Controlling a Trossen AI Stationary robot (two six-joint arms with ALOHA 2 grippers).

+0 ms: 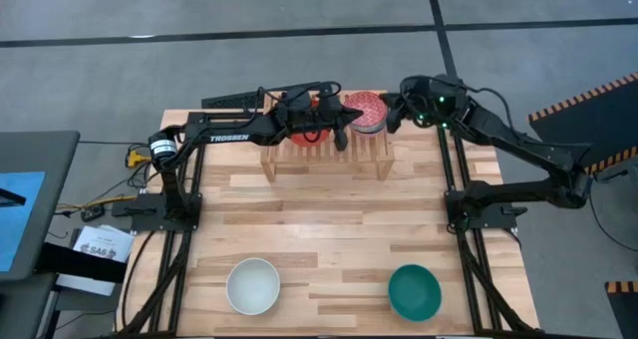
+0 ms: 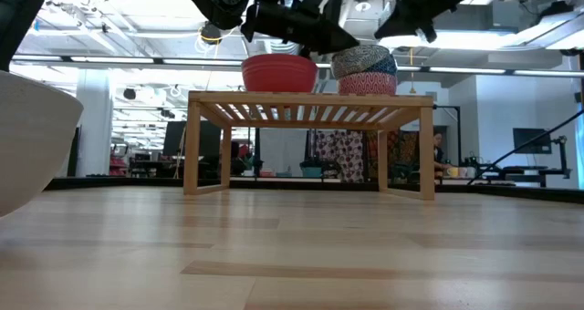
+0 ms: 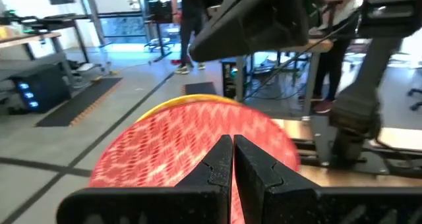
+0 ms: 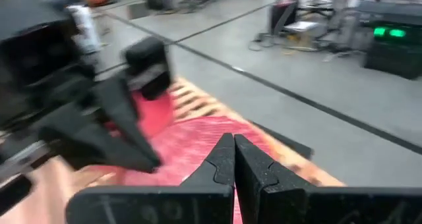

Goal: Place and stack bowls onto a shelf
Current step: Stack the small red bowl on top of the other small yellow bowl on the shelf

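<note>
**Both grippers clenched over the shelf, two bowls waiting up front**

Left gripper [image 3: 232, 159]: fingers pressed tight together, nothing between them, tips just above the pink-red patterned round bowl [image 3: 191, 145], w/ a yellow rim peeking out behind its far edge. From above, that gripper [image 1: 342, 130] sits over the shelf's middle, b/w the plain red round bowl [image 1: 307, 132] and the patterned stack.

Right gripper [image 4: 233, 159]: fingers also clenched, empty, hovering over the same pink-red bowl surface. From above it [image 1: 394, 115] is at the stack's right side, just beside it; can't tell if touching.

Outward: the low light-wood slatted shelf [image 1: 329, 158] stands at the far-centre of the plank tabletop [image 1: 319, 229]. On its top, left side, the plain red bowl [image 2: 278, 73] sits upright. Right side holds a stack: pink-red patterned bowl [image 2: 367, 84] at the bottom w/ a blue-and-white striped bowl [image 2: 365, 59] nested on it, as seen from table level; from above, the top of the stack [image 1: 366, 110] reads pink-red patterned. Exact order of the stack isn't clear across views.

Left arm reaches in from the table's left, right arm from the right, both meeting over the shelf.

Near edge of table, well apart from the shelf: white round bowl [image 1: 252, 285] on the left, teal green round bowl [image 1: 414, 291] on the right, both upright, apart from each other.
</note>
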